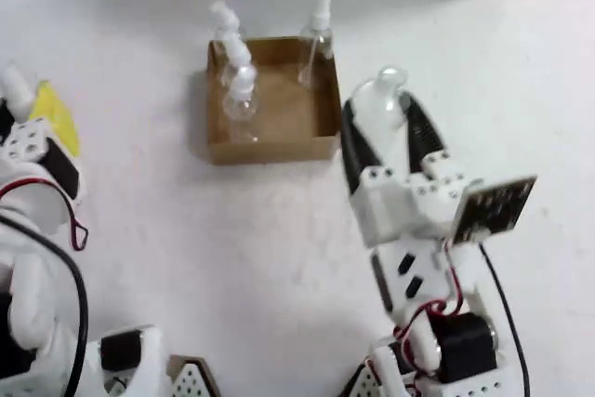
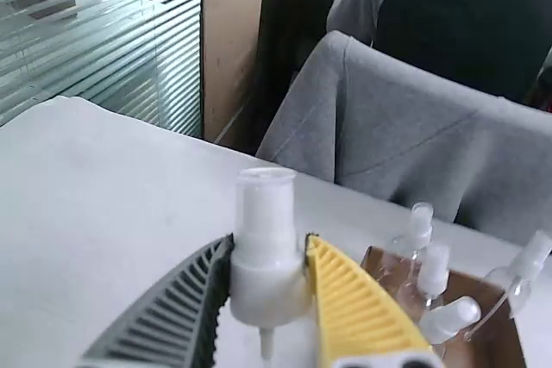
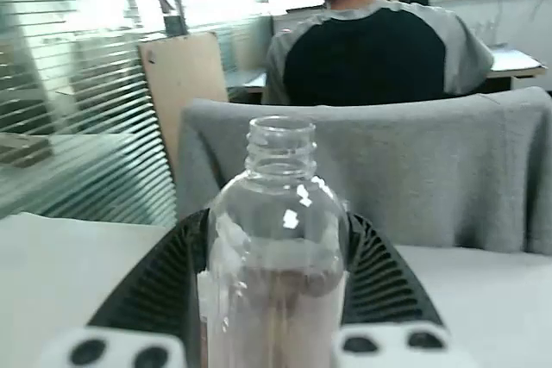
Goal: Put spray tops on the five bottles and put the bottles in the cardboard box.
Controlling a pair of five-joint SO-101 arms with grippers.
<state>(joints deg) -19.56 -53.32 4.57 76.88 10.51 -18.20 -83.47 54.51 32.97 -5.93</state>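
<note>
The left hand (image 2: pixel 269 252) grips a spray top (image 2: pixel 266 204); the right hand (image 3: pixel 278 230) grips an uncapped bottle (image 3: pixel 281 148) upright. Recommend centring the spray top squarely over the bottle before lowering and twisting.

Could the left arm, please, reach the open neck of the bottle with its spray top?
Probably yes: the left hand grips the spray top, the bottle stands upright in the right hand, neck uncapped, though the cardboard box sits on the straight path between them.
</note>
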